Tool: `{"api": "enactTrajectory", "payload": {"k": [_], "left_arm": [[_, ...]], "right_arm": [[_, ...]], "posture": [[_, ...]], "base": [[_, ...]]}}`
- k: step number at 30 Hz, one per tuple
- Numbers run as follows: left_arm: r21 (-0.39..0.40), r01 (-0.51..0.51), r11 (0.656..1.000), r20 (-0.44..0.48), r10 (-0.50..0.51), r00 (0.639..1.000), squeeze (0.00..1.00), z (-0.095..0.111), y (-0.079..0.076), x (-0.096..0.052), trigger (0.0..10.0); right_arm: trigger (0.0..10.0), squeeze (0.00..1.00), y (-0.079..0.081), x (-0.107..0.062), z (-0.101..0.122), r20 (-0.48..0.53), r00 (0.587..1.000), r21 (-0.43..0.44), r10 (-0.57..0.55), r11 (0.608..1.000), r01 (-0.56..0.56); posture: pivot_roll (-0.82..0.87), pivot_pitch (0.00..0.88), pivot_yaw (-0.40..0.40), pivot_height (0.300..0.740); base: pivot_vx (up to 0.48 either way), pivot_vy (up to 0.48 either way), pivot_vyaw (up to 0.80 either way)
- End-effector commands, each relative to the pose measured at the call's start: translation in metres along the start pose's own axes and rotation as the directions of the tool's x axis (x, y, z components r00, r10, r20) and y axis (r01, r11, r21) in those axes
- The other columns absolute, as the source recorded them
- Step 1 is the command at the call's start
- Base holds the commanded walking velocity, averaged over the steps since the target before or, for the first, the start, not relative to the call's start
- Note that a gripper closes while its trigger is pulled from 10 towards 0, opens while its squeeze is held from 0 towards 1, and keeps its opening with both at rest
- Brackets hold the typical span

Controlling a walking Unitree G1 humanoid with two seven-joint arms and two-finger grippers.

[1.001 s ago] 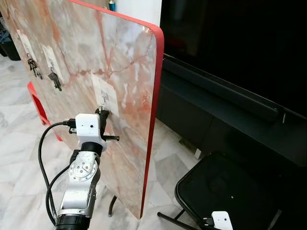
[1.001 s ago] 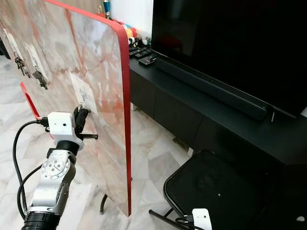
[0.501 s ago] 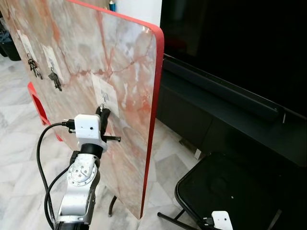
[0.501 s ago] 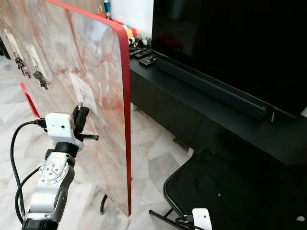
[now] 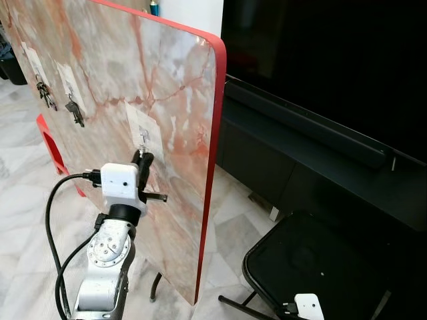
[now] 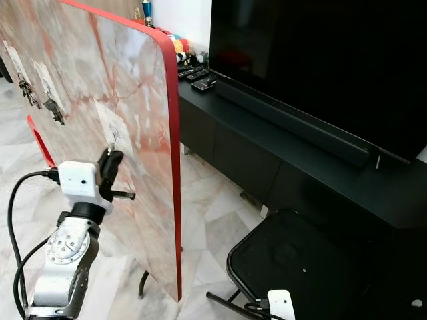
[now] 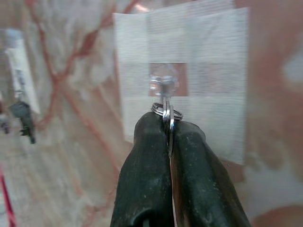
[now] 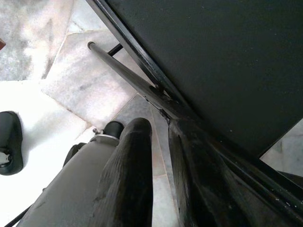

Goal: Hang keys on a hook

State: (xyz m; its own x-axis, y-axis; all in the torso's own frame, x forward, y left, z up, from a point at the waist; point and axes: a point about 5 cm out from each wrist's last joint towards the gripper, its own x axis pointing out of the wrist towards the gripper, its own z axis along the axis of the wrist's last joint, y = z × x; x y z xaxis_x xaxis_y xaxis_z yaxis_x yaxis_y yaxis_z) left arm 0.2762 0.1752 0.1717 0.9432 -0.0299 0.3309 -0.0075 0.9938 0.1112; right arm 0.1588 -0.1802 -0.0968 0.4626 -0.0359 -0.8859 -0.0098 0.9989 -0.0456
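A clear hook sits on a white adhesive patch on the upright marble board. My left gripper is shut on a metal key ring, which it holds right at the hook, just under its tip. Whether the ring is over the hook cannot be told. From the head views, the left gripper is in front of the lower part of the patch. My right gripper hangs idle low beside a black chair, its fingers close together with nothing between them.
Two other bunches of keys hang on hooks further left on the board. The board's red edge stands by a black TV stand and a large TV. A black folding chair is at lower right.
My left wrist has shifted slightly, while the fingers stay at the hook with the ring in them. The right arm has not moved.
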Motion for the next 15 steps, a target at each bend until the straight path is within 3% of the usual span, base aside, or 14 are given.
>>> {"api": "enactTrajectory", "payload": {"k": [1, 15], "left_arm": [[0.023, -0.012, 1.000, 0.020, 0.012, 1.000, 0.00, 0.0056, 0.0030, -0.0008, 10.0], [0.023, -0.026, 0.999, 0.014, 0.026, 1.000, 0.00, 0.0036, 0.0052, 0.0070, 10.0]], "right_arm": [[10.0, 0.00, -0.0040, -0.0003, -0.0008, -0.003, 1.000, -0.006, -0.012, 1.000, 0.012], [10.0, 0.00, -0.0035, -0.0003, -0.0007, -0.003, 1.000, -0.003, -0.012, 1.000, 0.012]], "posture": [[0.06, 0.000, -0.090, 0.740], [0.06, 0.000, -0.087, 0.740]], "base": [[0.000, 0.000, 0.00], [0.000, 0.000, 0.00]]}}
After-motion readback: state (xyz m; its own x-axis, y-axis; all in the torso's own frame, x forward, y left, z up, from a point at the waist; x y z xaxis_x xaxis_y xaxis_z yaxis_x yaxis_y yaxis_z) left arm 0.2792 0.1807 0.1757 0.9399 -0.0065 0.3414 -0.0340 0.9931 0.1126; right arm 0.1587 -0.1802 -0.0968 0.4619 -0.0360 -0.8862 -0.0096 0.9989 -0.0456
